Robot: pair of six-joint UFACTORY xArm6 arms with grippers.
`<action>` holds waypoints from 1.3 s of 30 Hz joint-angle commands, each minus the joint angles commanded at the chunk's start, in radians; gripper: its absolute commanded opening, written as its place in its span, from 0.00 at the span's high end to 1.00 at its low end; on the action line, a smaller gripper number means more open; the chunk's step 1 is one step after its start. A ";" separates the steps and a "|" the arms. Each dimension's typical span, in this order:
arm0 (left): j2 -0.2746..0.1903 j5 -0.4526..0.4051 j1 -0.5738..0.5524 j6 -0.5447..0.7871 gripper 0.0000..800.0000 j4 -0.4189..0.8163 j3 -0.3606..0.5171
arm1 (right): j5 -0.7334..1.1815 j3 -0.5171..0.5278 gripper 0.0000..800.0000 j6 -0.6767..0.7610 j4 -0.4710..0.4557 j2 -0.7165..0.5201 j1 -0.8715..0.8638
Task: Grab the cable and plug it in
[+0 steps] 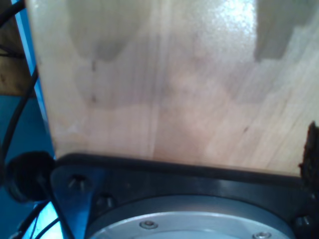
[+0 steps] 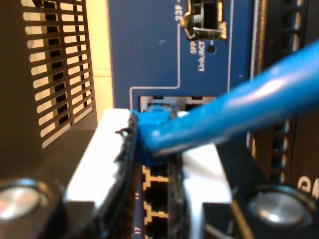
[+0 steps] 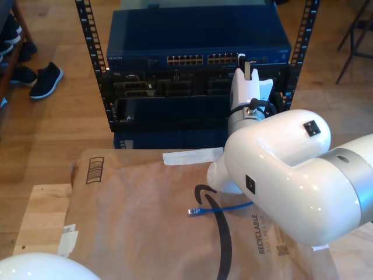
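Note:
The cable (image 2: pixel 259 102) is thin and bright blue. My second gripper (image 2: pixel 152 137) is shut on its blue-booted plug (image 2: pixel 155 119), with the black pads (image 2: pixel 124 154) pressed on both sides. The plug tip sits at the mouth of a port on the blue switch (image 2: pixel 149 55); how deep it is I cannot tell. In the exterior view my second gripper (image 3: pixel 245 65) is at the right part of the switch's port row (image 3: pixel 186 59). The cable's other end (image 3: pixel 195 211) lies on brown paper. The first wrist view looks at light wood (image 1: pixel 169 84). A dark ragged strip (image 1: pixel 311 154) sits at its edge.
The switch sits in a black rack (image 3: pixel 93 64) above dark server units (image 3: pixel 169 105). Brown wrapping paper (image 3: pixel 145 221) covers the table, with a white tape strip (image 3: pixel 192 156). Shoes (image 3: pixel 44 79) stand on the floor at the exterior view's left. A white arm part (image 3: pixel 35 269) shows at its lower left.

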 joint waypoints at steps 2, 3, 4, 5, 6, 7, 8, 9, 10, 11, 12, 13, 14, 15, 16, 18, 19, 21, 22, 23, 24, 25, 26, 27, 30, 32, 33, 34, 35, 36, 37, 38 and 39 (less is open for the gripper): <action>0.000 0.000 0.002 0.000 0.00 0.000 0.000 | -0.002 0.003 1.00 0.002 0.000 -0.002 0.000; 0.000 0.000 0.002 0.000 0.00 0.000 0.000 | -0.002 0.006 1.00 0.005 0.002 -0.006 0.000; 0.000 0.000 0.000 0.000 0.00 0.000 0.000 | -0.002 0.008 0.98 0.015 0.000 -0.011 0.000; 0.000 0.000 0.002 0.000 0.00 0.000 0.000 | -0.002 0.009 0.92 0.020 -0.003 -0.015 0.000; 0.000 0.000 0.002 0.000 0.00 0.000 0.000 | 0.000 0.018 0.87 0.020 -0.008 -0.029 0.002; 0.000 0.000 0.002 0.000 0.00 0.000 0.000 | 0.008 0.046 0.82 0.020 -0.012 -0.051 0.002; 0.000 0.000 0.002 0.000 0.00 0.000 0.000 | 0.014 0.083 0.76 0.020 -0.020 -0.078 0.003; 0.000 0.000 0.002 0.000 0.00 0.000 0.000 | 0.014 0.118 0.74 0.020 -0.025 -0.104 0.005; 0.000 0.000 0.002 0.000 0.00 0.000 0.000 | 0.014 0.152 0.73 0.020 -0.025 -0.126 0.005; 0.000 0.000 0.002 0.000 0.00 0.000 0.000 | 0.014 0.183 0.71 0.020 -0.025 -0.144 0.011; 0.000 0.000 0.002 0.000 0.00 0.000 0.000 | 0.012 0.213 0.69 0.020 -0.025 -0.160 0.017; 0.000 0.000 0.000 0.000 0.00 0.000 0.000 | 0.012 0.244 0.68 0.021 -0.025 -0.176 0.023; 0.000 0.000 0.002 0.000 0.00 0.000 0.000 | 0.011 0.270 0.68 0.021 -0.025 -0.189 0.026; 0.000 0.000 0.002 0.000 0.00 0.000 0.000 | 0.011 0.290 0.66 0.021 -0.025 -0.199 0.026; 0.000 0.000 0.002 0.000 0.00 0.000 0.000 | 0.011 0.307 0.63 0.021 -0.025 -0.212 0.028; 0.000 0.000 0.002 0.000 0.00 0.000 0.000 | 0.011 0.339 0.63 0.021 -0.025 -0.233 0.029; 0.000 0.000 0.002 0.000 0.00 0.000 0.000 | 0.011 0.353 0.61 0.021 -0.025 -0.247 0.029; 0.000 0.000 0.002 0.000 0.00 0.000 0.000 | 0.012 0.384 0.57 0.021 -0.025 -0.276 0.029; 0.000 0.000 0.002 0.000 0.00 0.000 0.000 | 0.012 0.399 0.55 0.021 -0.026 -0.295 0.029; 0.000 0.000 0.002 0.000 0.00 0.000 0.000 | 0.014 0.416 0.54 0.020 -0.029 -0.316 0.029; 0.000 0.000 0.002 0.000 0.00 0.000 0.000 | 0.017 0.431 0.53 0.020 -0.031 -0.334 0.029; 0.000 0.000 0.000 0.000 0.00 0.000 0.000 | 0.029 0.450 0.51 0.020 -0.034 -0.358 0.028; 0.000 0.000 0.002 0.000 0.00 0.000 0.000 | 0.055 0.470 0.50 0.020 -0.035 -0.385 0.028; 0.000 0.000 0.002 0.000 0.00 0.000 0.000 | 0.083 0.493 0.50 0.018 -0.038 -0.416 0.028; 0.000 0.000 0.002 0.000 0.00 0.000 0.000 | 0.192 0.562 0.43 0.017 -0.117 -0.514 0.023; 0.000 0.000 0.002 0.000 0.00 0.000 0.000 | 0.287 0.589 0.32 0.015 -0.152 -0.569 0.017; 0.000 0.000 0.000 0.000 0.00 0.000 0.000 | 0.321 0.606 0.31 0.015 -0.157 -0.597 0.014; 0.000 0.000 0.002 0.000 0.00 0.000 0.000 | 0.331 0.621 0.31 0.014 -0.163 -0.620 0.011; 0.000 0.000 0.002 0.000 0.00 0.000 0.000 | 0.333 0.637 0.31 0.014 -0.180 -0.638 0.005; 0.000 0.000 0.002 0.000 0.00 0.000 0.000 | 0.334 0.654 0.31 0.014 -0.212 -0.658 -0.002; 0.000 0.000 0.000 0.000 0.00 0.000 0.000 | 0.341 0.674 0.31 0.015 -0.253 -0.681 -0.011; 0.000 0.000 0.002 0.000 0.00 0.000 0.000 | 0.353 0.694 0.31 0.015 -0.298 -0.707 -0.028; 0.000 0.000 0.000 0.000 0.00 0.000 0.000 | 0.376 0.718 0.31 0.015 -0.336 -0.740 -0.046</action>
